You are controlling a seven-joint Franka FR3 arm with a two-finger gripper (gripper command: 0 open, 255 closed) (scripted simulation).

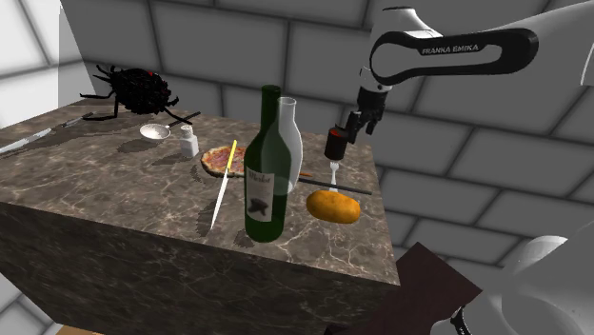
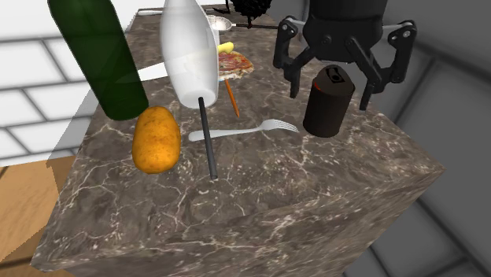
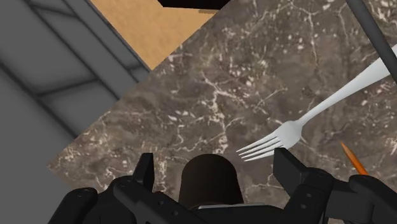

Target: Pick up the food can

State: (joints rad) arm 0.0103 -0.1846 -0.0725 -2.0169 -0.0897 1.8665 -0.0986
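The food can (image 2: 326, 102) is a short, near-black cylinder with a reddish tinge. It stands upright on the marbled counter (image 2: 275, 204), just right of the fork (image 2: 236, 132) tines in the second exterior view. The jaws are spread either side of it, not touching.

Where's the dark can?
Second exterior view: the dark cylindrical can sits near the marble table's right edge, between the black gripper's open jaws, by the silver fork's tines.
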